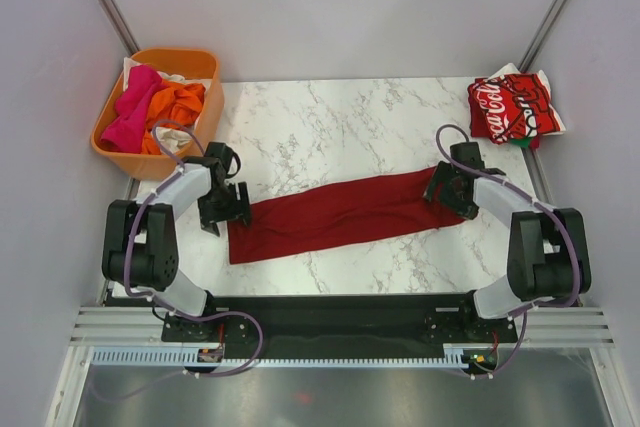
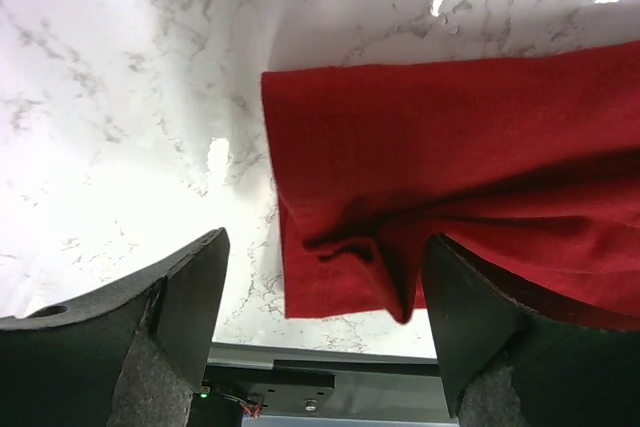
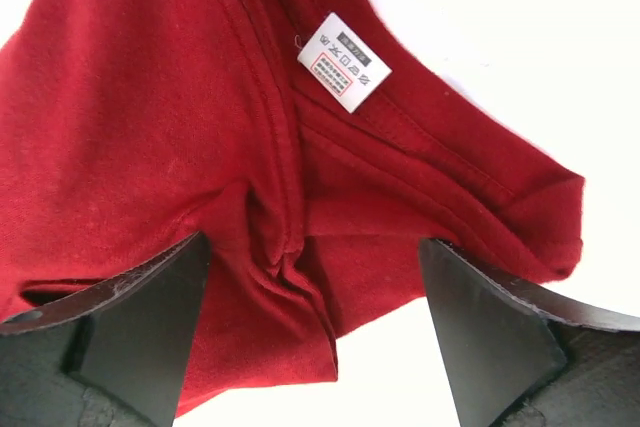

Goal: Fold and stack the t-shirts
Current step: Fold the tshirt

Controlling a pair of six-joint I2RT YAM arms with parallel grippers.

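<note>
A dark-red t-shirt point(image 1: 345, 212) lies folded into a long strip across the marble table point(image 1: 320, 117). My left gripper point(image 1: 228, 209) is open at the strip's left end; in the left wrist view point(image 2: 325, 332) the bunched hem point(image 2: 350, 247) lies between its jaws. My right gripper point(image 1: 440, 190) is open over the right end; the right wrist view point(image 3: 315, 337) shows a stitched seam with a white label point(image 3: 343, 62) and a cloth fold point(image 3: 290, 267) between the jaws. A folded bright red Coca-Cola t-shirt point(image 1: 512, 107) lies at the back right.
An orange plastic tub point(image 1: 155, 112) stands off the table's back left corner, holding pink point(image 1: 135, 107), orange point(image 1: 180, 102) and white tees. The black arm-base rail point(image 1: 320, 322) runs along the near edge. Grey walls enclose the sides.
</note>
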